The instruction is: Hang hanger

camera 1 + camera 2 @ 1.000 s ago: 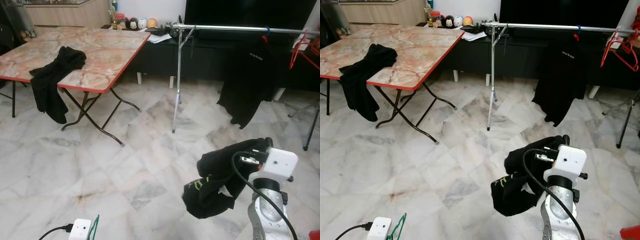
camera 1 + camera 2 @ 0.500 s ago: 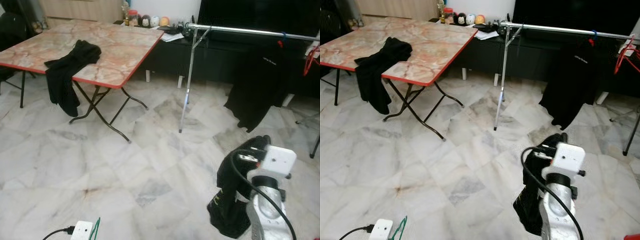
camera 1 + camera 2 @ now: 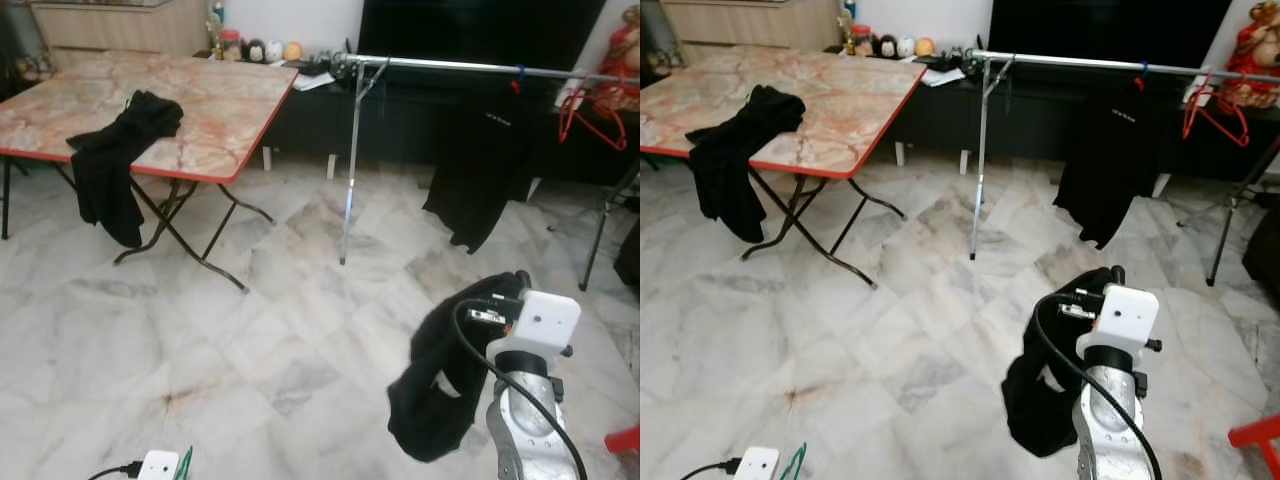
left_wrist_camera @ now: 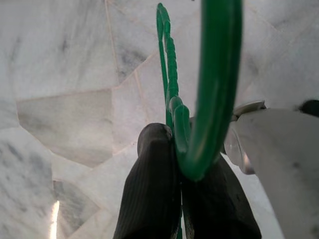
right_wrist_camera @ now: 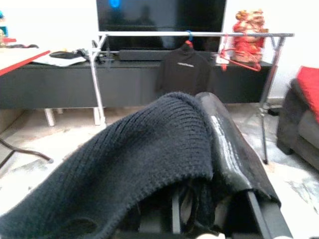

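Observation:
My left gripper [image 4: 179, 149] is shut on the hook of a green hanger [image 4: 215, 89]; the hanger's tip [image 3: 183, 465] shows low on the left beside the white wrist box. My right gripper [image 3: 505, 290] is raised in front of me and shut on a black knit garment [image 3: 440, 380] that drapes over its fingers [image 5: 227, 144] and hangs below them. Ahead stands a silver clothes rail [image 3: 450, 66]. A black shirt [image 3: 482, 160] hangs from it on a blue hook, with red hangers [image 3: 590, 105] at its right end.
A folding table [image 3: 225, 110] with a red edge stands at the left, a second black garment [image 3: 115, 160] hanging over its side. A dark TV cabinet [image 3: 400, 120] lies behind the rail. A red stool [image 3: 625, 440] and a dark sofa [image 3: 630, 255] are at the right.
The whole view has shifted as I moved. The black garment under my right gripper has swung from bunched up on the left to hanging down. The left gripper still holds the hanger.

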Available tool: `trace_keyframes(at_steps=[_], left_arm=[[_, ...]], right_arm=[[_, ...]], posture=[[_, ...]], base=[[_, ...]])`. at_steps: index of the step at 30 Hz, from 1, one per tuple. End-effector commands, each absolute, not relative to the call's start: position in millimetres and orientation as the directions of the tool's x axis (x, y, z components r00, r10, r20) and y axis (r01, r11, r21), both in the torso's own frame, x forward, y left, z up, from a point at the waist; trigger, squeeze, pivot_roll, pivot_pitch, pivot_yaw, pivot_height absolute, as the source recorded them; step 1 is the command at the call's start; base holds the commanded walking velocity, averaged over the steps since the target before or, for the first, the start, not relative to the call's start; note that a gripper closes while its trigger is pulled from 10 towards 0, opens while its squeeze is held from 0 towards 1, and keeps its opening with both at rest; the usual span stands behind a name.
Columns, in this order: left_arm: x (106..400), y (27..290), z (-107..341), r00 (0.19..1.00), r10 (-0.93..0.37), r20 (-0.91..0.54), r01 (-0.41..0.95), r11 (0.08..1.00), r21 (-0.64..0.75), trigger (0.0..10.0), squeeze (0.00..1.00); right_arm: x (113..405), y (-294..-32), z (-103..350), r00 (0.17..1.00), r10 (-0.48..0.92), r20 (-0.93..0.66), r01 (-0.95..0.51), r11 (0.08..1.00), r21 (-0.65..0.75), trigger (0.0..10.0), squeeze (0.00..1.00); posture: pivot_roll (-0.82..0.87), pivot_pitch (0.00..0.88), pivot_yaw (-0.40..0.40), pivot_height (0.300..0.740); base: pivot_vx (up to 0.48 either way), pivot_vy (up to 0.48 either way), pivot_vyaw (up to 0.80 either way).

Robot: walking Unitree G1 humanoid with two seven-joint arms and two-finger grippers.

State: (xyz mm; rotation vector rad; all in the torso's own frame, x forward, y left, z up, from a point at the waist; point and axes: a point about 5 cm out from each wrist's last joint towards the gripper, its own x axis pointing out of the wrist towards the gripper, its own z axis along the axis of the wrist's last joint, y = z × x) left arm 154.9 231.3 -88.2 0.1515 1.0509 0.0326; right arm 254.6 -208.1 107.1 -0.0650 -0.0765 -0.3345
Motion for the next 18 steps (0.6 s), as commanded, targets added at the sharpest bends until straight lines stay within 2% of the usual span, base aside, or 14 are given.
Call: trace_keyframes(at_steps=[1,8,13,18], left_arm=[[154.1,233.0,-88.2,0.494,0.104,-0.863,0.046,0.988,0.145,10.0,0.0],[154.6,232.1,-88.2,0.495,0.1,-0.863,0.046,0.989,0.141,10.0,0.0],[154.8,231.2,-88.3,0.495,0.098,-0.863,0.051,0.989,0.142,10.0,0.0],[154.5,231.6,-88.4,0.494,0.099,-0.864,0.057,0.988,0.145,10.0,0.0]], right_arm=[[255.6,-210.7,115.2,0.935,-0.335,0.117,0.342,0.938,-0.048,10.0,0.0],[256.6,-211.5,112.7,0.934,-0.344,0.097,0.35,0.936,-0.044,10.0,0.0],[258.1,-212.5,110.3,0.934,-0.35,0.073,0.354,0.934,-0.051,10.0,0.0],[258.5,-211.3,112.1,0.937,-0.339,0.086,0.345,0.937,-0.058,10.0,0.0]], posture=[[-0.04,0.0,-0.023,0.74],[-0.03,0.0,-0.023,0.74],[-0.03,0.0,-0.023,0.74],[-0.03,0.0,-0.024,0.74]], base=[[0.0,0.289,0.0],[0.0,0.291,0.0],[0.0,0.292,-0.6],[0.0,0.29,0.0]])
